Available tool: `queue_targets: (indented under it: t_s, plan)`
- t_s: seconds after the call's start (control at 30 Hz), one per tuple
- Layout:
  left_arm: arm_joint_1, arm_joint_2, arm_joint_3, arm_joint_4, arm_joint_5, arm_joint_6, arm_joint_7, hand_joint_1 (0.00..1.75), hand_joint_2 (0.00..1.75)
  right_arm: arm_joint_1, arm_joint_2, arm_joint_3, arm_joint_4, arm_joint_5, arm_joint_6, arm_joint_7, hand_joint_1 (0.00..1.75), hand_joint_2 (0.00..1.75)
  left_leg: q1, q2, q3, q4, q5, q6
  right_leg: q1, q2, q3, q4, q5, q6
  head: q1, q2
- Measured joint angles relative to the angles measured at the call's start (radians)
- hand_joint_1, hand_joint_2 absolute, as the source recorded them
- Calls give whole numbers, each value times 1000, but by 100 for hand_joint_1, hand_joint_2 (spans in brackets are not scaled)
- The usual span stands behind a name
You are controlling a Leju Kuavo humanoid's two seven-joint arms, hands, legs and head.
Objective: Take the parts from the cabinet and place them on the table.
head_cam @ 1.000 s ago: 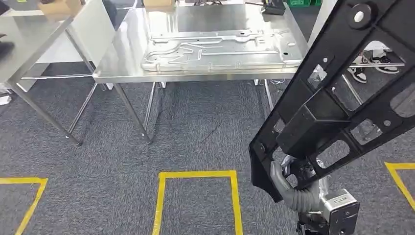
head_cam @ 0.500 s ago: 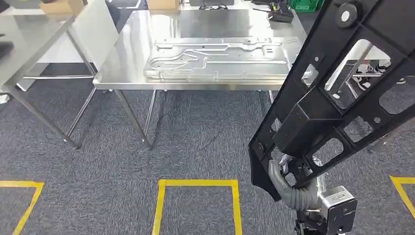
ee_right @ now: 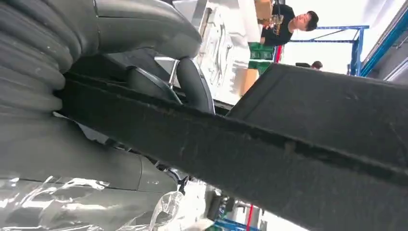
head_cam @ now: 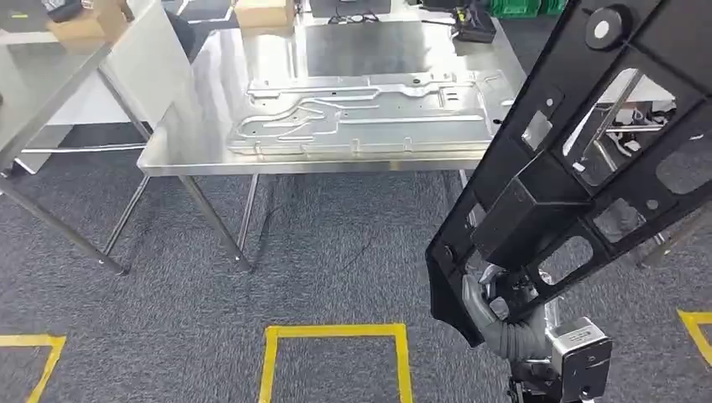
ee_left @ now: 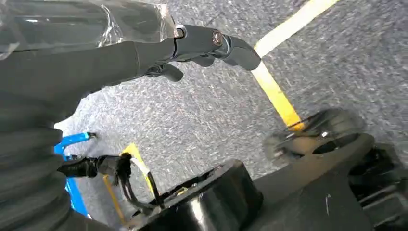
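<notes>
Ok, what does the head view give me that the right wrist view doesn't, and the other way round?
Head view alone: yellow floor tape on grey carpet. Right wrist view alone: the thumb and fingers wrapped over the part's edge, plus a person in the background. Both: the steel table with a stamped metal panel lying on it, a cardboard box, and the black frame part held by the right hand.

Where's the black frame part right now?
In the head view the black frame part is on the right, gripped at its lower end by the right hand, above the carpet and just short of the steel table.
</notes>
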Motion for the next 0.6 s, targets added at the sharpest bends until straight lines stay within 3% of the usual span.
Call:
queue_targets:
  t_s: [0.03,0.07,0.13,0.17,0.2,0.3,0.33,0.37,0.4,0.43,0.5,0.53,0.57,0.6]
  plan:
    - [-2,3,0,0,0,2,0,0,175,-1,0,0,1,-1,0,1,175,175,-6,1,3,-2,-34,13,0,0,5,-8,-3,6,0,0]
    - [0,2,0,0,-2,3,1,0,175,-1,0,0,1,-1,2,1,175,175,-10,-1,10,-13,-25,20,-1,-3,9,-18,-4,11,-2,0]
    - [2,0,0,0,-3,4,0,0,175,3,1,0,1,-2,3,1,175,175,-5,-4,34,-49,-20,39,-2,-3,22,-5,22,28,-2,0]
    - [4,-1,-1,0,-5,3,0,0,175,3,0,0,1,-1,3,1,175,175,5,-4,68,-70,-8,37,1,-2,19,2,11,30,-2,0]
    - [6,-2,-2,0,-7,3,0,0,175,-2,0,0,1,1,3,1,175,175,6,-6,83,-81,-9,37,1,1,9,35,3,32,2,0]
    - [8,-6,-4,0,-10,3,1,0,175,-9,-1,0,1,7,6,5,175,175,6,-7,101,-82,-23,35,-1,4,-126,232,-71,39,6,0]
    - [9,-6,-5,0,-10,3,1,0,175,-9,-1,0,1,10,6,10,175,175,6,-10,109,-82,-32,32,0,4,-164,265,-91,42,6,0]
    - [11,-6,-7,0,-10,3,1,0,175,-11,-3,-1,1,12,6,13,175,175,6,-12,120,-82,-41,30,1,4,-182,258,-88,43,6,0]
    - [12,-6,-9,0,-10,3,1,0,175,-14,-4,-2,1,13,6,18,175,175,6,-14,136,-82,-53,26,1,4,-182,213,-59,40,6,0]
    - [14,-6,-11,0,-10,3,1,0,175,-18,-5,-3,1,16,6,21,175,175,4,-14,155,-82,-67,22,5,5,-168,139,-2,34,6,0]
    - [19,-10,-17,0,-10,3,1,0,175,-27,-10,-5,1,19,6,28,175,175,2,-12,172,-82,-94,18,13,3,-141,-15,161,14,6,0]
    - [19,-10,-18,0,-10,3,1,0,175,-29,-11,-7,1,22,6,32,175,175,-4,-12,187,-74,-107,11,17,8,-148,-28,146,12,6,0]
    - [14,-12,-18,0,-10,3,1,0,175,-35,-12,-8,1,22,8,37,175,175,-6,-12,181,-79,-118,4,18,9,-141,-26,152,9,4,0]
    - [14,-12,-18,0,-10,3,1,0,175,-40,-13,-9,0,22,8,40,175,175,-7,-12,201,-75,-115,-1,16,11,-139,-31,146,2,5,0]
